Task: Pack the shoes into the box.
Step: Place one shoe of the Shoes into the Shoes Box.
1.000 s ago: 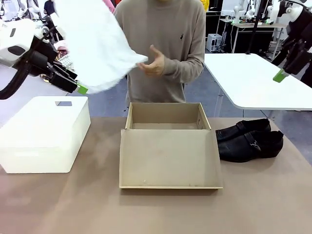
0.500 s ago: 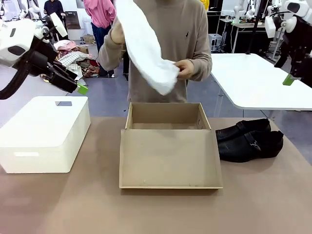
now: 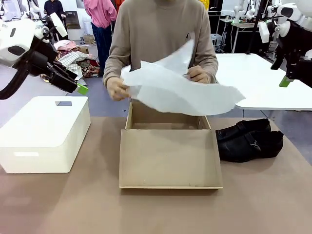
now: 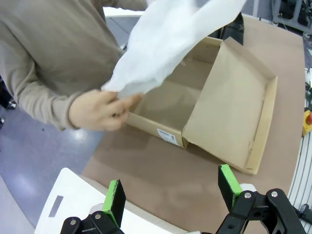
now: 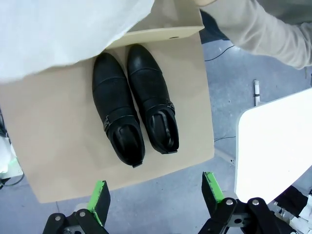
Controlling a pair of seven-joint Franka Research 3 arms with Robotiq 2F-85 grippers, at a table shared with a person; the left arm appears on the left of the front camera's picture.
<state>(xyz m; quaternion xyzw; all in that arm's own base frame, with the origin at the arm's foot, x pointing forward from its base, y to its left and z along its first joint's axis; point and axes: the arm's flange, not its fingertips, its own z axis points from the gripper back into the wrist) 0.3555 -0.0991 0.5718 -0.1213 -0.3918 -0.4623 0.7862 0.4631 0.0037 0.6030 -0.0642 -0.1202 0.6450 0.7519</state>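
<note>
Shoes (image 3: 249, 139) on tabletop (image 3: 73, 204), unpacked; person (image 3: 161, 34) holds tissue (image 3: 185, 95) above box (image 3: 168, 161); left end effector (image 4: 170, 178), right end effector (image 5: 154, 181) jaws apart, empty.

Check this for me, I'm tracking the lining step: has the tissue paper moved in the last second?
Yes. The tissue paper dropped and shifted right, now spread just above the box's far edge.

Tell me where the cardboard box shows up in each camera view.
Front view: box at centre, lid flap toward the camera.
Left wrist view: box upper right.
Right wrist view: box wall edge at top centre.
Shared landmark: white tissue sheet held over it.
</note>
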